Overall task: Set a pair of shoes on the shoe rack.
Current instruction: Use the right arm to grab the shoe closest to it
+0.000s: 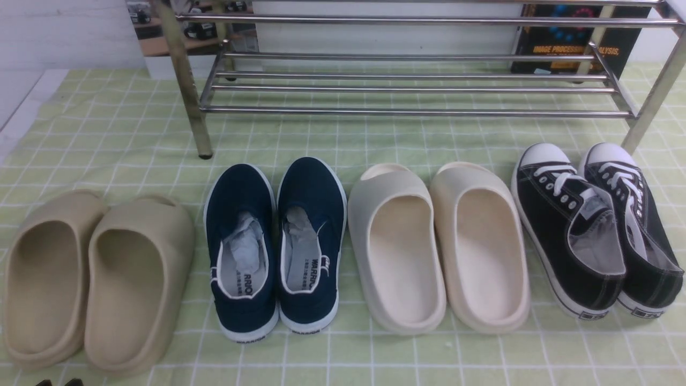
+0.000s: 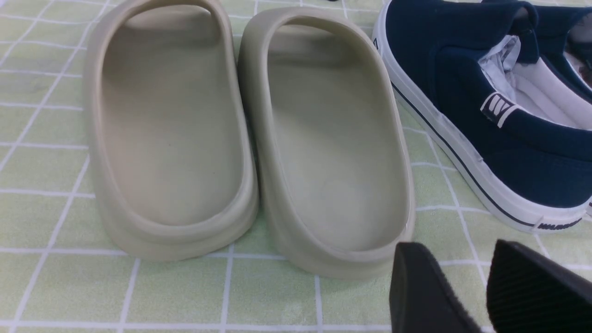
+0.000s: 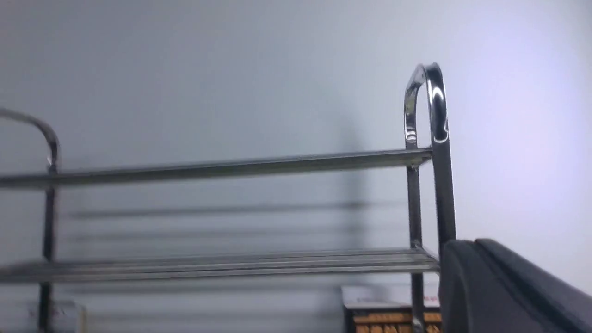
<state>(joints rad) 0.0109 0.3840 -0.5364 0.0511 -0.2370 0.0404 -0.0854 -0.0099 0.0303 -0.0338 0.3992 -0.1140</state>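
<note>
Far right in the near row, the pair of shoes [image 1: 589,236] stands on checked cloth [image 1: 128,134], toes just short of the shoe rack [image 1: 407,111], whose top the front view cuts off. Only the left wrist view shows the left gripper [image 2: 455,259] plainly: jaws spread and empty, near the tan slides [image 2: 249,138]. The right gripper [image 3: 476,268], seen only in the blurred right wrist view, is clenched, grasping nothing visible. Legible: "WARRIOR" on the navy slip-ons [image 1: 300,203]; "IMAGE PROCESSING… ANALYSIS" on a book [image 1: 568,43].
</note>
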